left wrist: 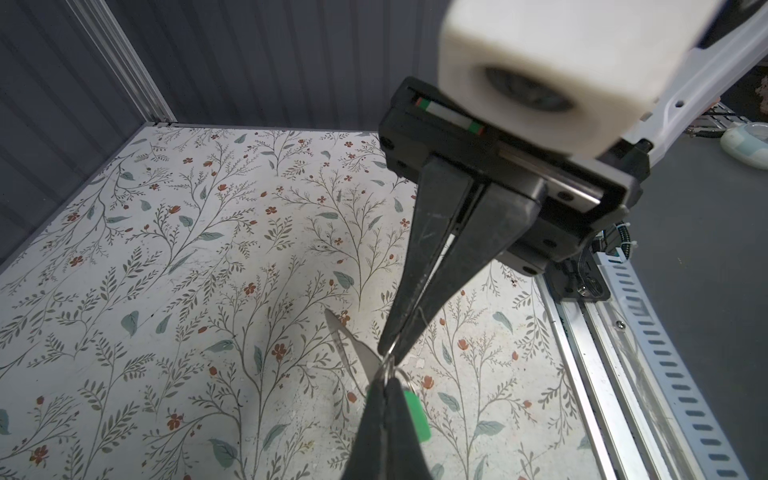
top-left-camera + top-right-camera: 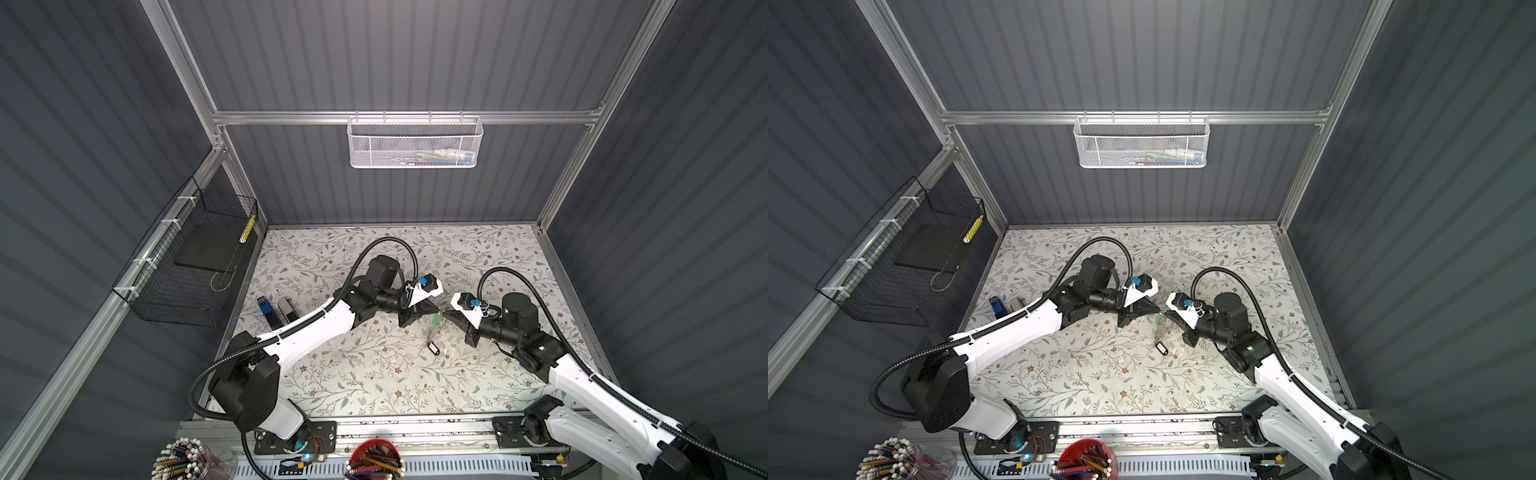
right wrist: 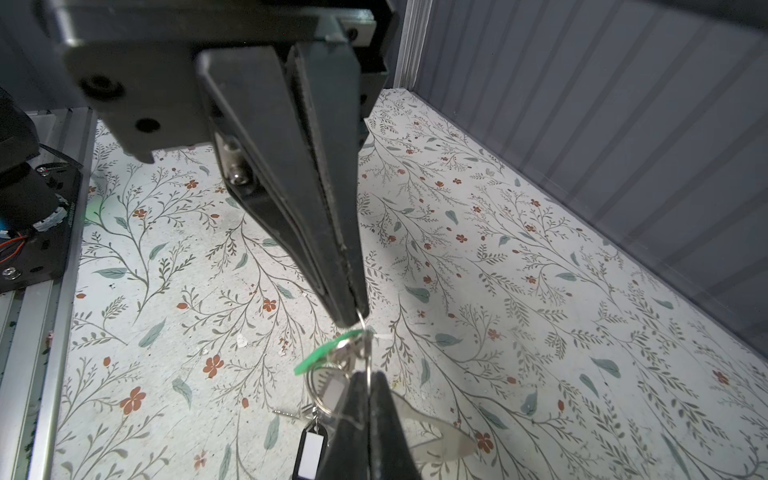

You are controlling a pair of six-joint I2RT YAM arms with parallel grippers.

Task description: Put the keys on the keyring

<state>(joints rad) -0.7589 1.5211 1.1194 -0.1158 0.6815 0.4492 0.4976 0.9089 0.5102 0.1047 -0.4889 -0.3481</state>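
Note:
My left gripper (image 2: 437, 310) and right gripper (image 2: 444, 312) meet tip to tip above the middle of the floral mat, both shut on one thin metal ring (image 3: 365, 345). From that ring hang a green tag (image 2: 435, 320) and a silver key (image 3: 332, 388). The keyring's flat grey piece (image 3: 440, 440) sticks out past my right fingers; its pointed end (image 1: 347, 340) shows in the left wrist view. Below lies the key with the black-rimmed clear tag (image 2: 433, 349) on the mat. Whether it is linked to the ring I cannot tell.
A blue stapler (image 2: 266, 311) and a grey stapler (image 2: 286, 309) stand at the mat's left edge. A black wire basket (image 2: 187, 266) hangs on the left wall and a white mesh basket (image 2: 415, 141) on the back wall. Pencil cups (image 2: 376, 459) stand beyond the front rail.

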